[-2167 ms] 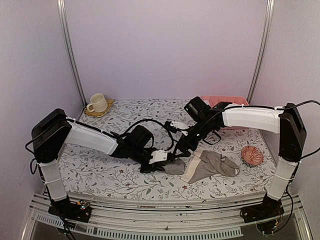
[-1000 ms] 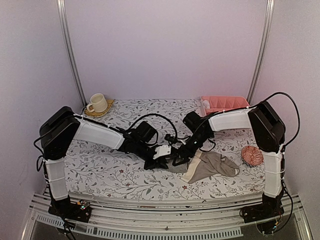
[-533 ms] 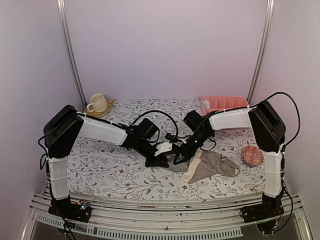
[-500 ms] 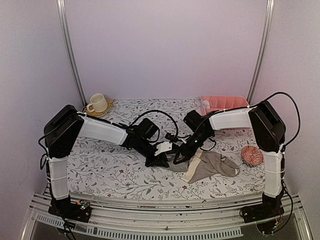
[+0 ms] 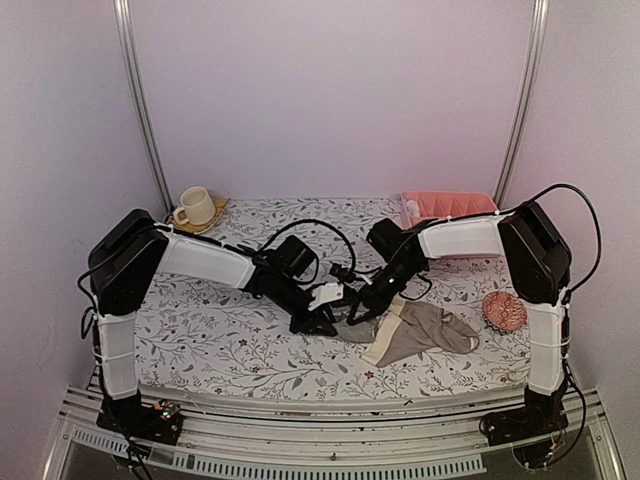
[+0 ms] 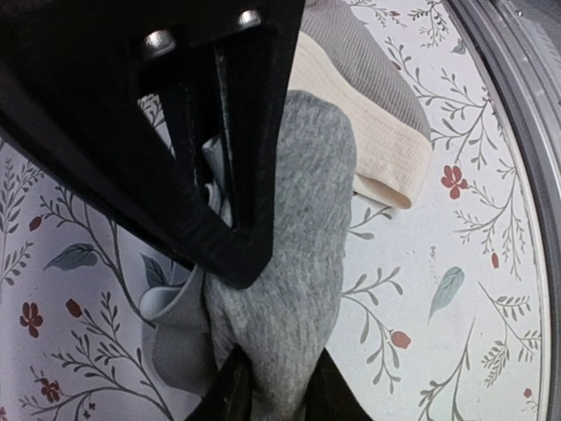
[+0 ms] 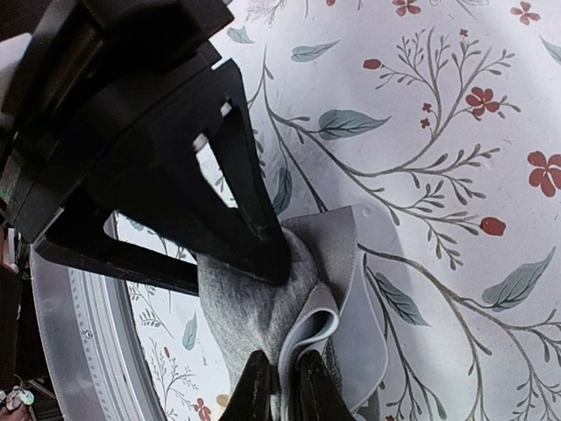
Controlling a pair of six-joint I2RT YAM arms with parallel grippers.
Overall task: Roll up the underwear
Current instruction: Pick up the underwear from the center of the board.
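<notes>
The grey underwear (image 5: 350, 331) lies bunched into a thick roll at mid-table, with both grippers on it. My left gripper (image 5: 324, 322) comes in from the left. In the left wrist view its tips (image 6: 279, 399) flank the grey underwear (image 6: 298, 263), which fills the gap between them. My right gripper (image 5: 359, 314) faces it from the right. In the right wrist view it (image 7: 282, 390) is shut on a fold of the pale edging (image 7: 308, 338) of the grey underwear (image 7: 237, 307). The taupe underwear (image 5: 422, 334) lies flat just to the right, and its cream waistband (image 6: 372, 145) touches the roll.
A pink knitted ball (image 5: 504, 311) sits near the right edge. A pink tray (image 5: 450, 203) stands at the back right. A cream cup (image 5: 194, 207) rests on a coaster at the back left. The floral tablecloth (image 5: 200, 340) covers the table.
My right gripper has shut on the edging of the grey underwear. The left gripper's fingers have eased a little wider around the roll. Both arms have drawn close together at mid-table.
</notes>
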